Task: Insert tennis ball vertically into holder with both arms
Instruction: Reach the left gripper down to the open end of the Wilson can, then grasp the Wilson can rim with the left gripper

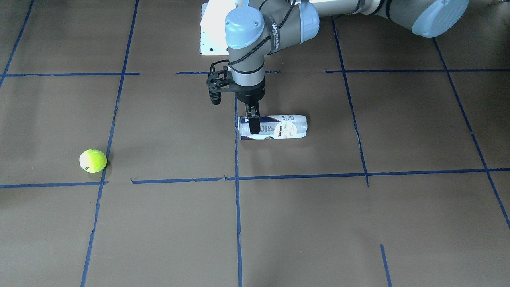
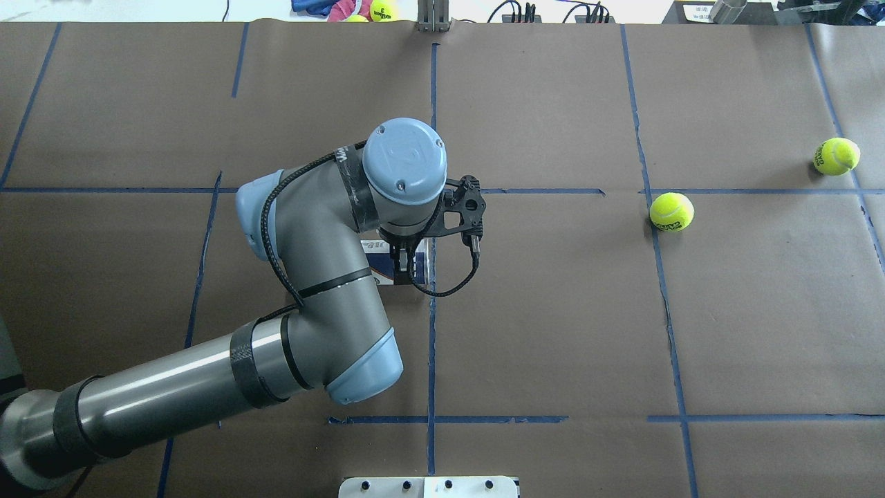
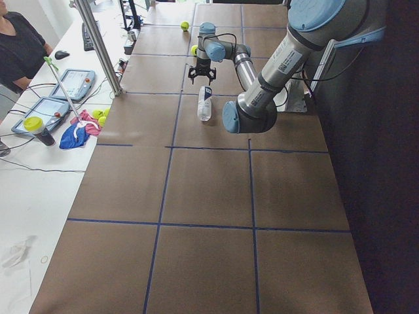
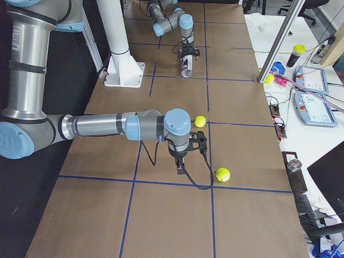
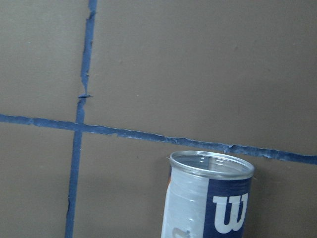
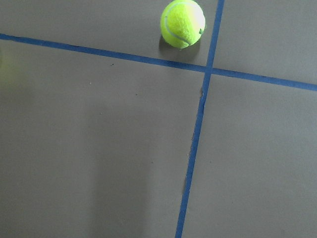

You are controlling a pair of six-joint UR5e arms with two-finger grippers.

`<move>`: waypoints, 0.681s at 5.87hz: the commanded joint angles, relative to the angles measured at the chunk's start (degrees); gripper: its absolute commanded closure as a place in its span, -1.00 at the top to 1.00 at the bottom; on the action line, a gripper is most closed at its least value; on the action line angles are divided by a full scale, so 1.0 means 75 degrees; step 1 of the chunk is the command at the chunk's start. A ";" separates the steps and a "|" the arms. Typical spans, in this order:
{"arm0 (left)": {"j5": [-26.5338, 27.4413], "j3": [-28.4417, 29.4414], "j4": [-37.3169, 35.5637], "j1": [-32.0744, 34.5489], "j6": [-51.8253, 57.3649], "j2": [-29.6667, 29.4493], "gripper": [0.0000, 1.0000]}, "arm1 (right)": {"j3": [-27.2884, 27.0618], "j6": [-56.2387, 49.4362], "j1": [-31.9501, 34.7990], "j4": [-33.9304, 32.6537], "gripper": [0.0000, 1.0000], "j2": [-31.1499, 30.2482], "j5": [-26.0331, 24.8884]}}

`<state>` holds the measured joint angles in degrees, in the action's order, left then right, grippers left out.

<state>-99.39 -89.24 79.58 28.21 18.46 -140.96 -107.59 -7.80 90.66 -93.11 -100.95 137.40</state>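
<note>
The holder [image 1: 281,127] is lying on its side around mid-tabletop [image 1: 358,223], with the open end facing the robot's right. The left fingers [image 1: 254,123] are above the can near that open end. One finger shows in front of the can, but they're open, not squeezing it. The tennis ball [image 1: 93,161] sits well off to the robot's right, touching a blue tape line [image 1: 104,175]. There's a second ball [image 2: 836,155] further out. The right fingers [image 4: 179,166] hang over the tabletop near both balls, and there's no telling if they're spread or clenched.
</note>
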 commanded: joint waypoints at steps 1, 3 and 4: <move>0.0430 0.0271 0.0099 -0.0362 -0.0046 -0.0014 1.00 | 0.0002 0.0079 -0.0006 0.0051 1.00 -0.0028 0.0054; 0.0594 0.0389 0.0334 -0.0363 -0.0258 -0.0061 1.00 | 0.0014 0.0091 -0.0006 0.0074 1.00 -0.0099 0.0055; 0.0712 0.0599 0.0648 -0.0375 -0.0362 -0.0049 1.00 | 0.0037 0.0091 0.0005 0.0063 1.00 -0.0110 0.0113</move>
<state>-94.94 -86.02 82.57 25.49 16.44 -141.38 -107.43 -7.16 90.66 -92.59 -101.67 137.93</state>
